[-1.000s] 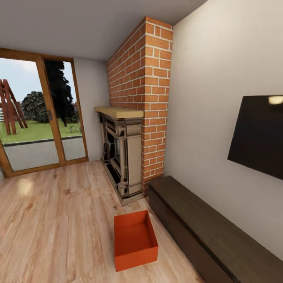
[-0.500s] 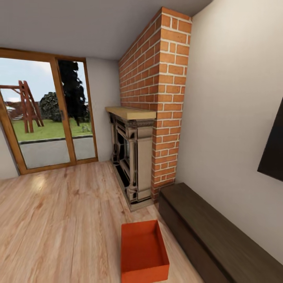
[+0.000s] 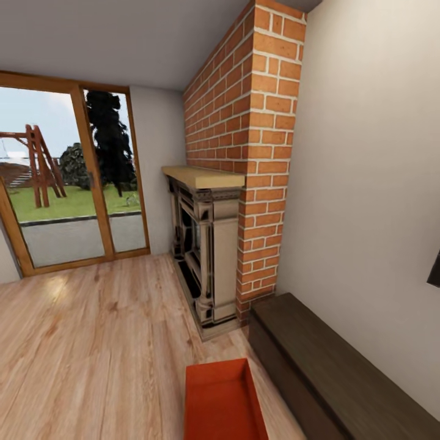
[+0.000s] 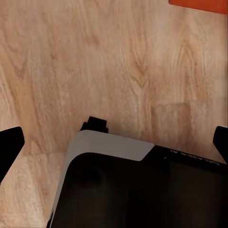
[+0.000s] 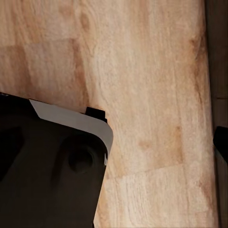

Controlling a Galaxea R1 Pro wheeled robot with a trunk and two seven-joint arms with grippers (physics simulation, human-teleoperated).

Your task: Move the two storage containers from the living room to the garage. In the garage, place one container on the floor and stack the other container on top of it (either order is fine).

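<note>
Since the earlier frames your head camera has advanced and turned, so the whole scene has shifted: the wall screen has slid almost out of frame at the right, and the storage container (image 3: 223, 400) now lies cut by the lower edge of the head view. You face the living room's light wood plank floor (image 3: 91, 342), with the red brick fireplace (image 3: 244, 153) rising to the ceiling and its beige surround and mantel (image 3: 205, 244) projecting to the left. A glazed door with a wooden frame (image 3: 67, 183) stands in the far wall, showing lawn and a wooden swing frame outside. A dark low cabinet (image 3: 330, 373) runs along the right wall, just beside the container, which rests open-topped on the planks in front of the fireplace. In your left wrist view a corner of the orange-red container (image 4: 202, 4) shows beyond the robot's dark base (image 4: 142, 190). Left gripper (image 4: 114, 142) fingers stand wide apart, one tip at each side edge. For the right gripper (image 5: 221, 145) you see one dark fingertip; spread cannot be told.
</note>
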